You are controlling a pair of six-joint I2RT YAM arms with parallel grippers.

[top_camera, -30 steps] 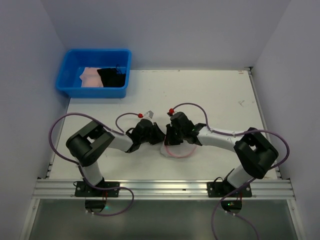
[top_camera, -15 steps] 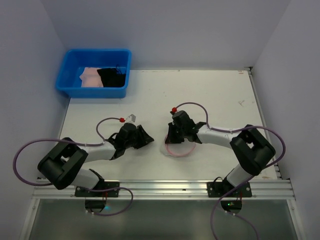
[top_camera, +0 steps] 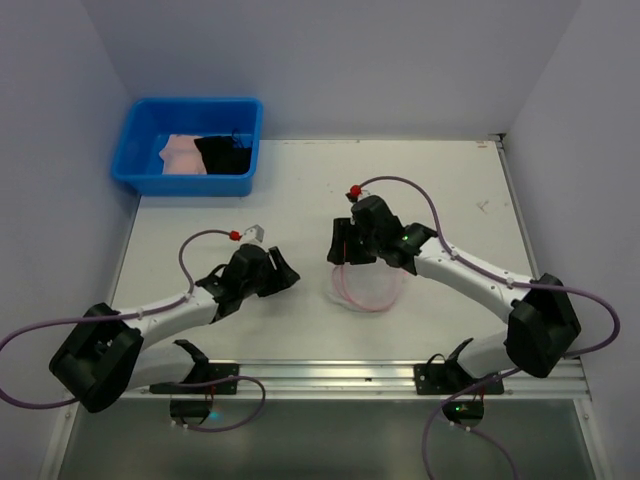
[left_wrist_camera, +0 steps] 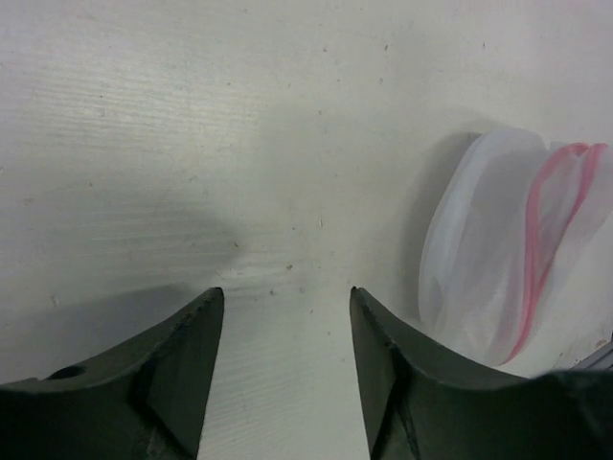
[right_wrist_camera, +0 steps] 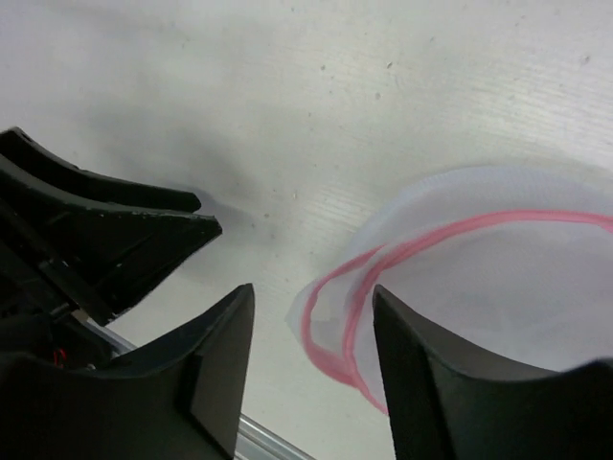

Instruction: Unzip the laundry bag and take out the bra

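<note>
- I'm watching the bag [top_camera: 368,290]: a white see-through mesh pouch lying flat on the table [top_camera: 450,190], with its pink-red zipper rim looping as two thin lines side by side.
- It's sitting toward the front middle of the table, to the right of the left gripper [top_camera: 285,275] and just below the right gripper [top_camera: 340,250].
- The right gripper is hanging over the bag's far-left edge and hiding a bit of it from above. Its fingers are spread and gripping nothing.
- The left gripper is pointing at the bag from the left without touching it, fingers parted over bare table.
- A blue tub [top_camera: 135,180] is sitting at the far-left corner, well apart, holding a pink cloth [top_camera: 180,155] and a black cloth [top_camera: 225,155].
- I'm counting one bag, one tub, two cloths, two grippers.
</note>
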